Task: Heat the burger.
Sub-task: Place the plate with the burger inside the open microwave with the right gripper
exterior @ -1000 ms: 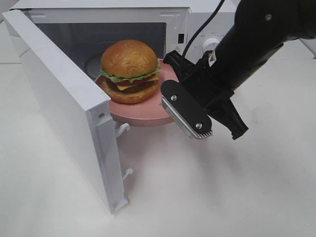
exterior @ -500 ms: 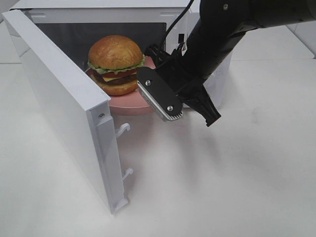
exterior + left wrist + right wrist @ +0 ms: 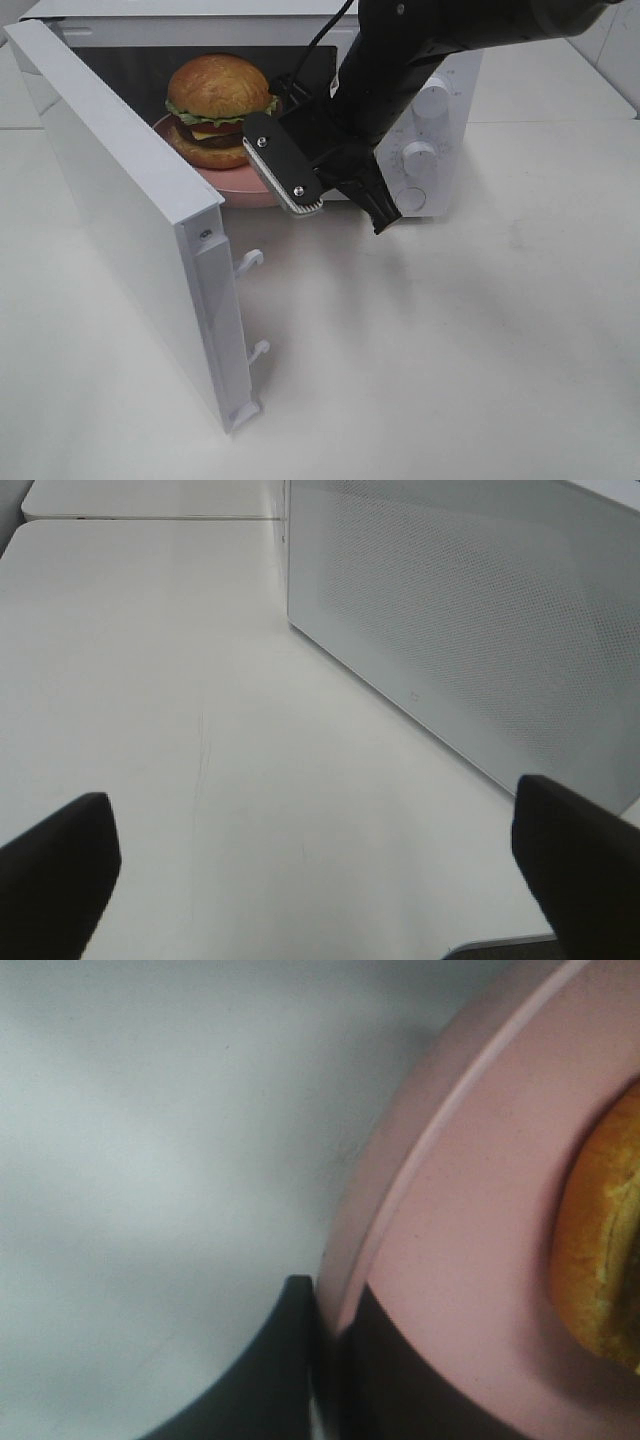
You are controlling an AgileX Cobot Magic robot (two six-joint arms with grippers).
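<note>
- Changed in the last sec: right claw [image 3: 282, 165] has carried the pink plate [image 3: 238, 190] w/ the burger [image 3: 218, 108] from half out front to further back and left, into the microwave [image 3: 440, 110]
- Arm has swung in too and no longer hides the knobs [image 3: 420, 155]
- Right claw is clamped on the plate's right-hand rim; the wrist cam shows the rim pinched between the two jaws
- Burger sits upright, about centred on the plate, bun top just under the cavity roof
- Plate's near rim looks about level w/ the opening; can't tell if it's resting on the floor inside yet
- My read: loading step nearly done; still to come are letting go, pulling out, shutting the door [image 3: 130, 190], setting the heat
- Left claw [image 3: 312, 820] is spread wide and holds nothing, out to the left over the table [image 3: 450, 350], beside the door's outer face
- Edges: door stands open to the left and near, latch hooks [image 3: 250, 262] on its near end; cavity's right wall and the knobs sit close to the arm
- Room: the table to the near and right looks free, so backing out that way seems safest; not much slack to the sides
</note>
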